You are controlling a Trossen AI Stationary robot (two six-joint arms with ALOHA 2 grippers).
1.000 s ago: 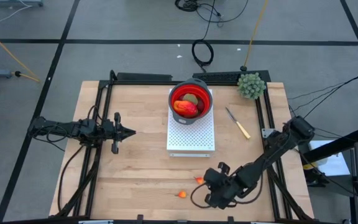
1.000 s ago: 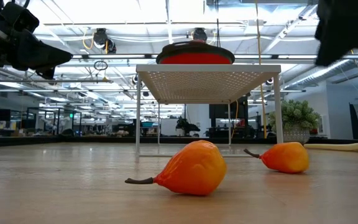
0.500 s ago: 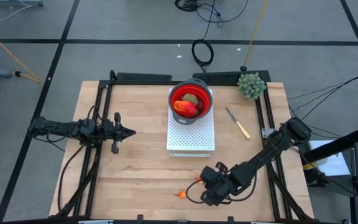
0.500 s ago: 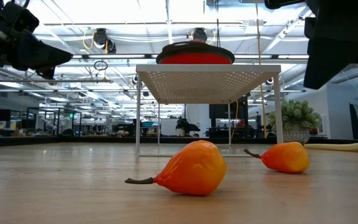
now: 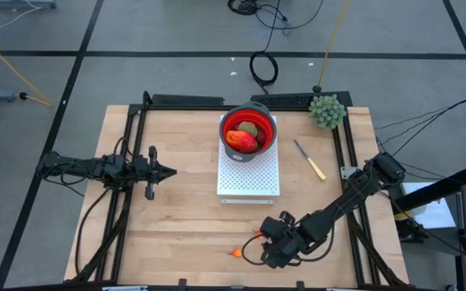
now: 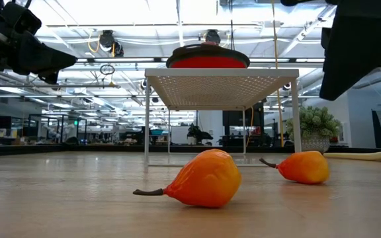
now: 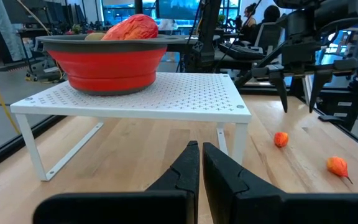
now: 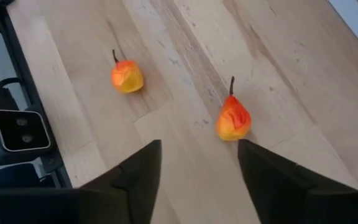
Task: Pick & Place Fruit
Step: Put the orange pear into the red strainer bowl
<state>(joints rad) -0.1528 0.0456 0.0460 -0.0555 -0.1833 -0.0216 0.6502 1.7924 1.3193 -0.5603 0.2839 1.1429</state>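
A bowl (image 5: 248, 129) sits on the far end of a rack (image 5: 249, 178) at the table's (image 5: 184, 210) middle, with fruit (image 5: 242, 140) inside; a knife (image 5: 309, 160) lies right of the rack, a plant (image 5: 327, 111) at the far right corner. Two small pears lie near the front edge, apart; one pear (image 5: 236, 253) is left of the other pear (image 5: 258, 234); the right gripper (image 5: 267, 242) hangs just over them; the left gripper (image 5: 168, 170) waits left of the rack.

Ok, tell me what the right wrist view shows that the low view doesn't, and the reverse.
Only the right wrist view: a small black camera at the table's edge. Only the low view: the white rack with the red bowl on top, and the green plant. Both share the two orange pears lying on the table.
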